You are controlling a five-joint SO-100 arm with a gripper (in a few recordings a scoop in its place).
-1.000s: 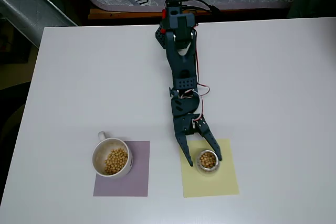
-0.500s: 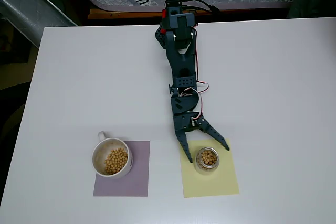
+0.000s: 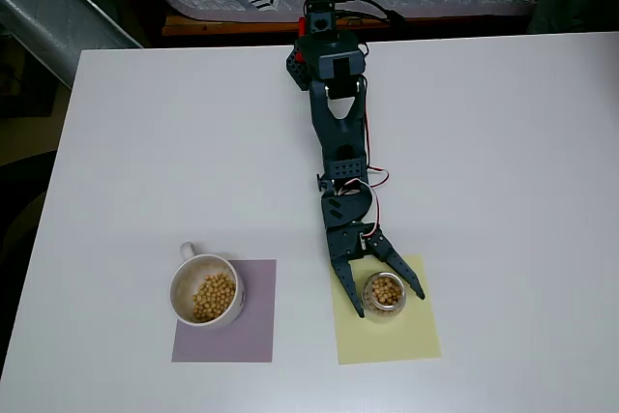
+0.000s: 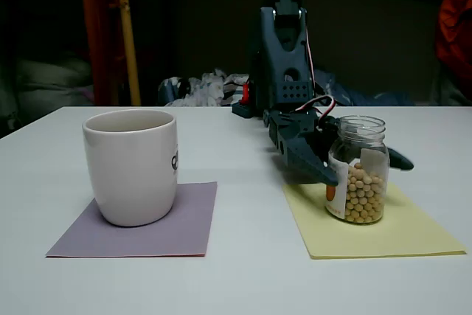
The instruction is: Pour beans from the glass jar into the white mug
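- Small clear glass jar (image 3: 385,294) with a white label: lower right of centre in the overhead view, upright on a pale yellow square mat (image 3: 387,326); right of centre in the fixed view (image 4: 358,170).
- Tan round beans (image 4: 363,195): fill the lower part of the jar; a second lot (image 3: 213,297) lies in the mug.
- Round white ceramic mug (image 3: 203,291) with a small loop handle: lower left of the overhead view, upright on a lilac square mat (image 3: 242,340), well apart from the jar.
- Dark blue-grey gripper (image 3: 390,302): fingers (image 3: 348,289) spread around the jar, one on each side; contact with the glass cannot be told.
- White desk (image 3: 503,162): carries the arm, both mats and both vessels.
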